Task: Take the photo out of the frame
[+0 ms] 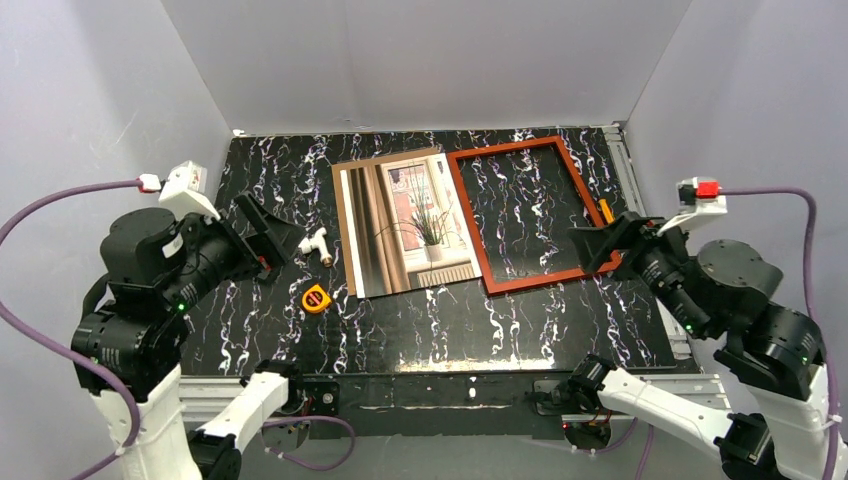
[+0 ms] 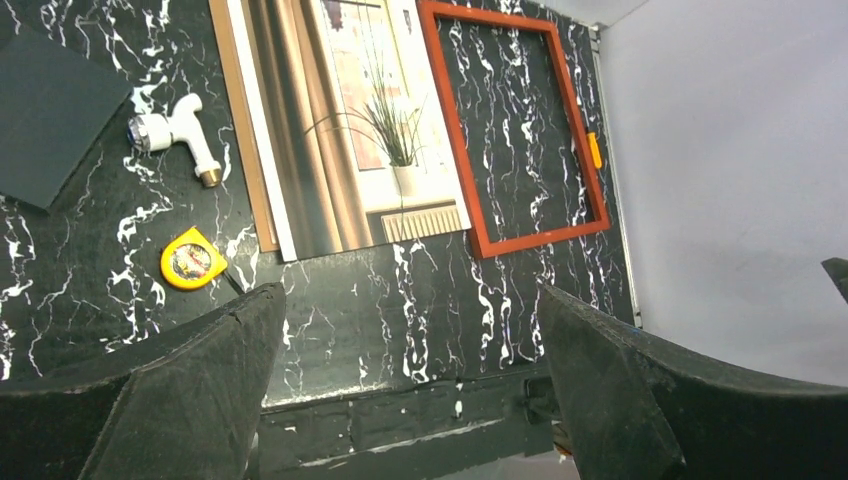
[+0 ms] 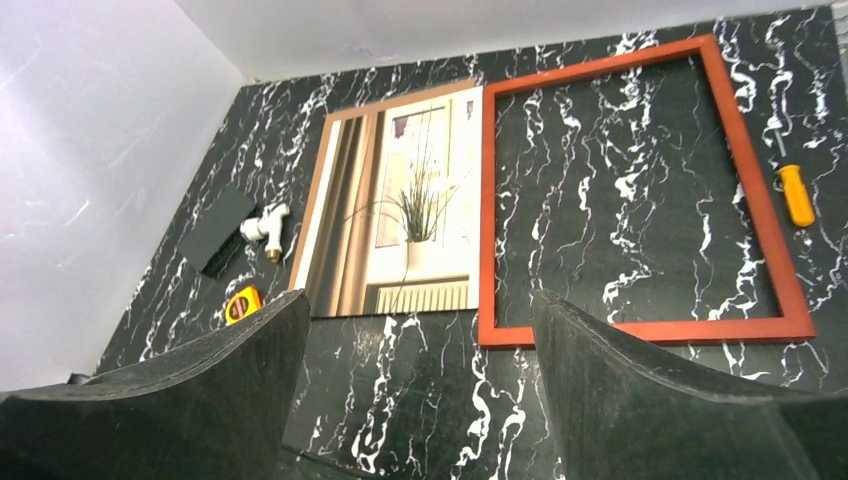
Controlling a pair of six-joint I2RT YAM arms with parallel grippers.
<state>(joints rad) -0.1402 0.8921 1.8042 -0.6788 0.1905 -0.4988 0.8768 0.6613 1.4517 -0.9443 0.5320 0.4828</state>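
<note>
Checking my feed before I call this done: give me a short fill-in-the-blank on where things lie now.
1. The photo lies flat, ___ of the frame in the top view.
2. The frame is ___; bare table shows through it.
3. The left gripper and right gripper both stand ___, holding nothing.
Missing: left; empty; open.

Top view high overhead, wrist views raised at either side, all sharing photo (image 1: 400, 220) and frame (image 1: 550, 279).

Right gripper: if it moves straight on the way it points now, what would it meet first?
Probably the table just before the photo, beside the frame corner; the open right gripper aims there, but depth is unclear.
</note>
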